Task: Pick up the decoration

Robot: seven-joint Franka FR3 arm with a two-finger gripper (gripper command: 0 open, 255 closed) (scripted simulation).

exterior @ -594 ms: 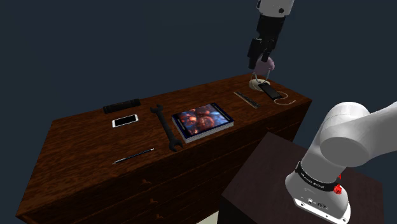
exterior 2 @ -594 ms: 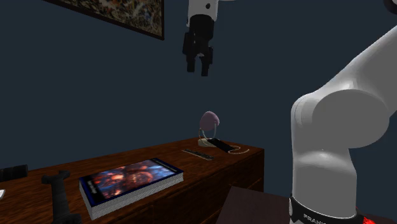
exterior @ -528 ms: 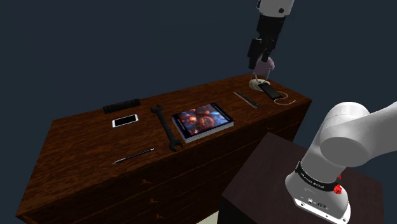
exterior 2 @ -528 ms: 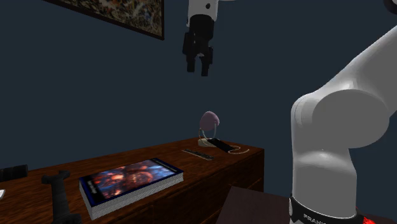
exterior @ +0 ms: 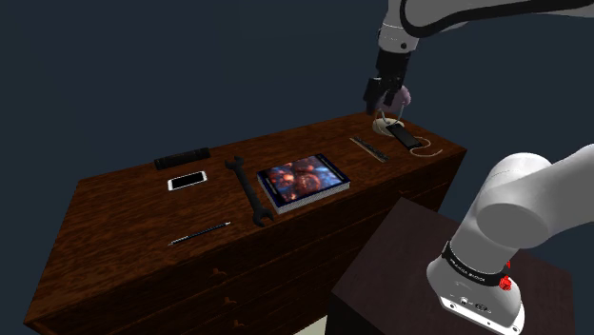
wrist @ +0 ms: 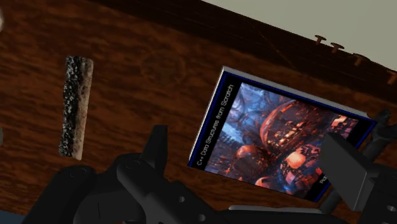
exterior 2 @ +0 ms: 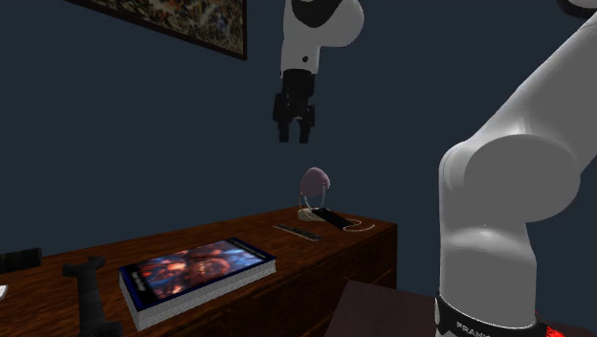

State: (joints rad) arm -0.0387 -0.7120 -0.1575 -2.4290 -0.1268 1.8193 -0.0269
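Note:
The decoration (exterior 2: pixel 315 182) is a mauve egg-shaped piece on a small pale ring stand, at the far end of the wooden dresser (exterior 2: pixel 239 235). In the shoulder view the decoration (exterior: pixel 405 96) peeks out from behind the gripper (exterior: pixel 381 93). In the second exterior view my black gripper (exterior 2: pixel 292 135) hangs in the air above it and slightly toward that view's left, well apart from it. Its fingers stand open with nothing between them. In the wrist view the gripper (wrist: pixel 248 143) looks down on the dresser top and a book (wrist: pixel 280 143).
On the dresser lie a book (exterior: pixel 303 181), a wrench (exterior: pixel 249 188), a white phone (exterior: pixel 188 179), a black remote (exterior: pixel 182 157), a pen (exterior: pixel 200 233), a dark rough bar (exterior: pixel 366 149) and a dark phone with a cable (exterior: pixel 406 137). My arm's stand (exterior: pixel 419 276) is at lower right.
The gripper has come down toward the decoration and shifted slightly, still open. The arm's wrist link has swung into view above it. Nothing on the dresser has moved.

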